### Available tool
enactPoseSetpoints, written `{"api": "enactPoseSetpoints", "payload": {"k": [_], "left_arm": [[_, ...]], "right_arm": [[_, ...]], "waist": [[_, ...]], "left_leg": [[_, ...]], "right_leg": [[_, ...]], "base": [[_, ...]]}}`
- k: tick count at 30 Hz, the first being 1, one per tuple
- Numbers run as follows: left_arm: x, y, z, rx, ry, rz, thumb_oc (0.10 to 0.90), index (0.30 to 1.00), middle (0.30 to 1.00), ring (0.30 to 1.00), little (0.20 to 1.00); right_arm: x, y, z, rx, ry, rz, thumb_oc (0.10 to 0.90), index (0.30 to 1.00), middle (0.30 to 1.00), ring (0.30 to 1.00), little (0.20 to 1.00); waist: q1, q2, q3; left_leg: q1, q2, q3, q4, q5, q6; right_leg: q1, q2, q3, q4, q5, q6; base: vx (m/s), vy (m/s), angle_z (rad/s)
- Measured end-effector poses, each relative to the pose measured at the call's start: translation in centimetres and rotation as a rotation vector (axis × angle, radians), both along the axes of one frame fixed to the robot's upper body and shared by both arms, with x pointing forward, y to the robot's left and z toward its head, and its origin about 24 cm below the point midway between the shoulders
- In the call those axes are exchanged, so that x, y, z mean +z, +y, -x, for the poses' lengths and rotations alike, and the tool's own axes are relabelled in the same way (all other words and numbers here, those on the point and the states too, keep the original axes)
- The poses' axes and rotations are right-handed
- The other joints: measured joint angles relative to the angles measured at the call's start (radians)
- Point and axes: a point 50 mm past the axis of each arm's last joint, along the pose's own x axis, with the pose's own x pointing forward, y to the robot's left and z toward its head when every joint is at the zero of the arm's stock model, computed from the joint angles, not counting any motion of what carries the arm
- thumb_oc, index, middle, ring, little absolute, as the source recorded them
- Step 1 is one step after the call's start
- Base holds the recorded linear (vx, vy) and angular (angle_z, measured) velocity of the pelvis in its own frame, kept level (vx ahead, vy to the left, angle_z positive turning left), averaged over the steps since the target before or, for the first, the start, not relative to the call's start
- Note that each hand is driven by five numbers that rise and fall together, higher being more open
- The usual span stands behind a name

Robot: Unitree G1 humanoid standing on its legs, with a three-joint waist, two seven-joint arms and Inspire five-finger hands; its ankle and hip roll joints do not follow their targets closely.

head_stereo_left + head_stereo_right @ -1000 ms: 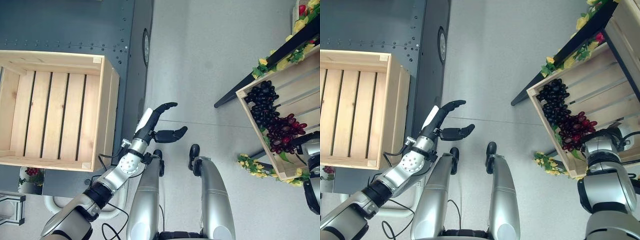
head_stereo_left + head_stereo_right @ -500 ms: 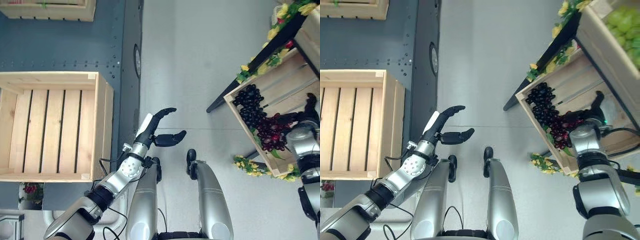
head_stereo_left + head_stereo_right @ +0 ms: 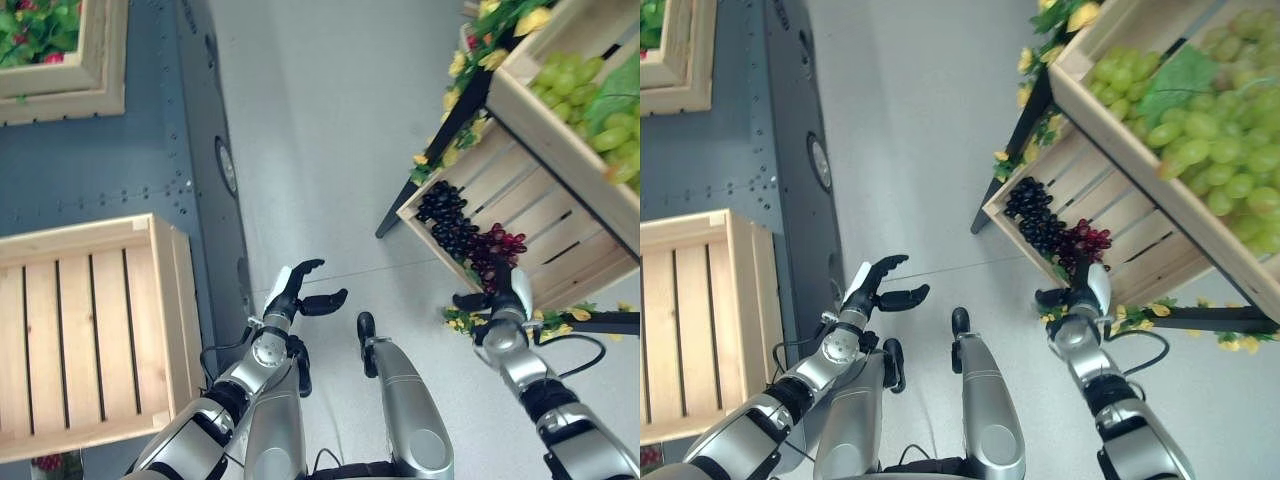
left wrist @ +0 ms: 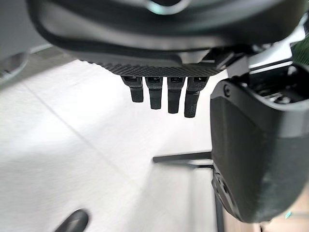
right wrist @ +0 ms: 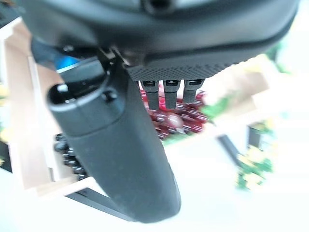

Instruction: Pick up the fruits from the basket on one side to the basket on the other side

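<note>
A slanted wooden crate (image 3: 560,250) on a black stand at the right holds a dark grape bunch (image 3: 445,215) and a red grape bunch (image 3: 500,250). My right hand (image 3: 497,310) hangs over that crate's lower front edge, fingers straight and open, holding nothing. In the right wrist view the red grapes (image 5: 176,121) lie past the fingertips (image 5: 166,94), and the dark grapes (image 5: 67,150) lie beside them. An empty slatted crate (image 3: 80,340) sits on a dark grey table at the left. My left hand (image 3: 290,298) is open and empty over the floor between the two crates.
Above the grape crate, a second crate (image 3: 1110,110) holds green grapes (image 3: 1200,120). Yellow flowers and leaves (image 3: 470,60) trim the black stand (image 3: 435,160). At the top left, another crate (image 3: 60,95) holds greenery. The dark grey table extends behind the empty crate.
The camera has tilted, bringing the green grape crate into view. My right hand has moved to the crate's front edge. The left hand keeps its pose.
</note>
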Motion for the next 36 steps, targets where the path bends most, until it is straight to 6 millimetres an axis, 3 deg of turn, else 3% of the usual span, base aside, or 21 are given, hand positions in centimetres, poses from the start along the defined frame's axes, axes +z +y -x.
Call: {"api": "enactPoseSetpoints", "payload": {"k": [6,11,13,16,20,22,30,36], "left_arm": [[-1.3,0.0,0.5,-0.015,0.082,-0.027,0.800,0.900,0.900,0.900,0.900],[-2.6,1.8,1.4,0.020,0.164,-0.092,0.800,0.900,0.900,0.900,0.900],[-3.9,2.5,2.6,0.040,0.228,-0.108,0.800,0.900,0.900,0.900,0.900],[-6.1,3.1,5.6,0.059,0.327,-0.110,0.800,0.900,0.900,0.900,0.900],[-8.4,3.7,9.2,0.075,0.444,-0.106,0.800,0.900,0.900,0.900,0.900],[-8.9,3.9,10.1,0.082,0.475,-0.098,0.800,0.900,0.900,0.900,0.900],[-10.3,3.5,12.8,0.044,0.580,-0.065,0.800,0.900,0.900,0.900,0.900],[-10.9,3.4,13.8,0.036,0.631,-0.051,0.800,0.900,0.900,0.900,0.900]], "right_arm": [[-1.0,0.7,0.7,0.062,0.036,0.017,0.800,0.900,0.900,0.900,0.900],[-1.2,3.4,0.4,0.168,0.016,-0.011,0.800,0.900,0.900,0.900,0.900],[-2.1,4.1,1.1,0.197,0.051,-0.031,0.800,0.900,0.900,0.900,0.900],[-4.1,4.7,3.1,0.224,0.131,-0.032,0.800,0.900,0.900,0.900,0.900],[-6.4,4.1,5.8,0.225,0.250,-0.045,0.800,0.900,0.900,0.900,0.900],[-7.3,3.6,6.7,0.218,0.306,-0.032,0.800,0.900,0.900,0.900,0.900],[-11.0,3.4,11.1,0.244,0.560,-0.066,0.800,0.900,0.900,0.900,0.900],[-12.4,4.3,13.0,0.281,0.671,-0.077,0.800,0.900,0.900,0.900,0.900]], "waist": [[-0.021,-0.018,-0.004],[-0.014,-0.046,-0.043],[-0.014,-0.047,-0.070],[-0.011,-0.043,-0.155],[-0.002,-0.023,-0.235],[0.005,-0.011,-0.260],[0.032,0.044,-0.360],[0.061,0.053,-0.403]], "left_leg": [[0.124,0.002,0.028,-0.120,0.017,-0.005],[0.192,-0.005,0.050,-0.218,0.042,-0.010],[0.243,-0.011,0.052,-0.279,0.057,-0.013],[0.300,-0.019,0.059,-0.361,0.080,-0.019],[0.384,-0.024,0.071,-0.467,0.109,-0.023],[0.400,-0.027,0.070,-0.501,0.121,-0.024],[0.466,-0.037,0.034,-0.663,0.203,-0.029],[0.478,-0.037,0.016,-0.717,0.241,-0.034]], "right_leg": [[0.119,0.000,0.009,-0.128,0.036,0.008],[0.170,-0.003,0.008,-0.202,0.054,0.004],[0.215,-0.004,0.009,-0.249,0.062,0.003],[0.250,-0.003,0.009,-0.294,0.064,0.001],[0.306,-0.003,0.008,-0.344,0.065,0.000],[0.318,-0.002,0.007,-0.357,0.065,0.001],[0.368,-0.001,-0.021,-0.458,0.098,-0.002],[0.382,0.001,-0.039,-0.512,0.128,-0.007]], "base": [[0.07,0.022,-0.16],[0.04,-0.005,-0.08],[0.10,0.006,-0.06],[0.08,-0.003,-0.03],[0.08,-0.022,-0.05],[0.06,-0.040,0.00],[0.04,-0.049,0.11],[0.05,-0.031,0.09]]}}
